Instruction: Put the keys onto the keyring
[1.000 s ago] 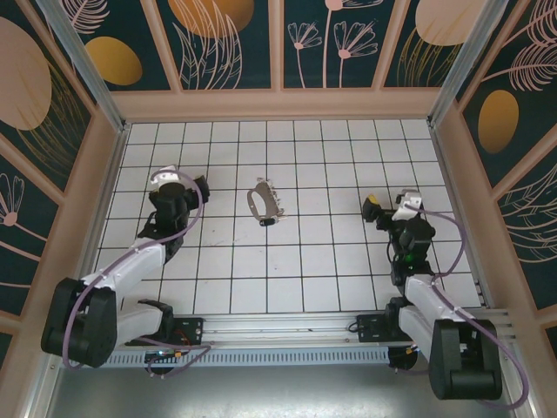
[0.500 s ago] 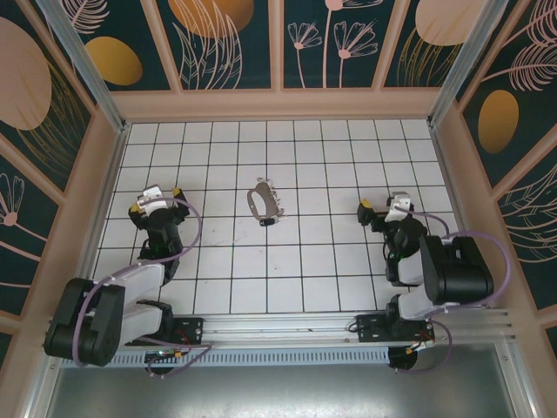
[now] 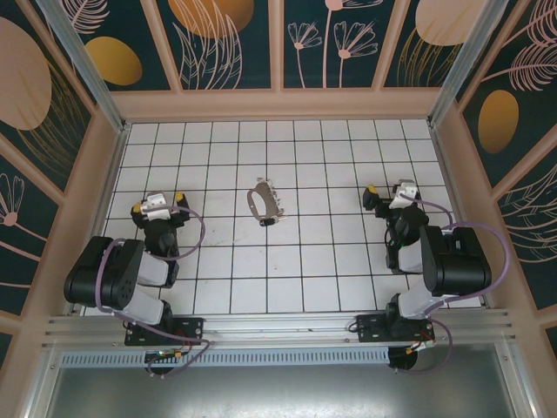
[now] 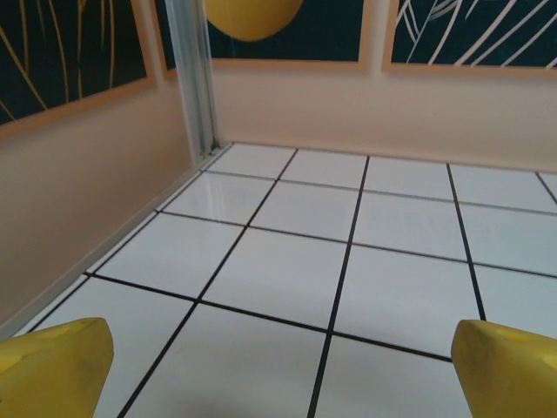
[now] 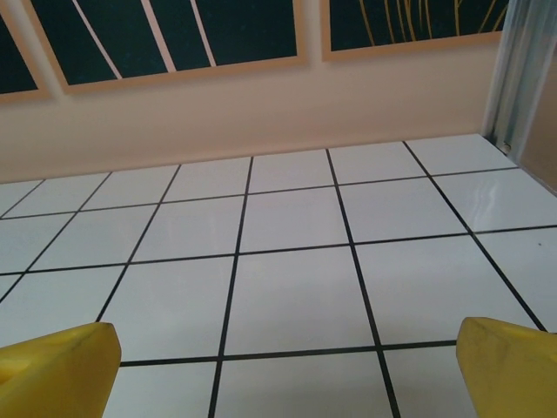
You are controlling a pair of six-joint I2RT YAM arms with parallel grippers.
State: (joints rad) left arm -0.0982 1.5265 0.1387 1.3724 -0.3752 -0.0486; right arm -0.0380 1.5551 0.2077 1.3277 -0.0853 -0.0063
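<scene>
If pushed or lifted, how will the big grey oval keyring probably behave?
The big oval grey metal keyring lies flat on the glossy white tiled table, so it would probably slide rather than roll. The small pale keys fringing one edge look loosely hung and may swing when lifted. Its low profile likely leaves little to grip.

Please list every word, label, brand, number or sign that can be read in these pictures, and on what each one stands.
None can be read.
The wall panels carry only drawings of plants and round shapes, no letters.
The keyring and the key beside it are too small to show any marking.
The small board at the near edge is too blurred to read.
</scene>
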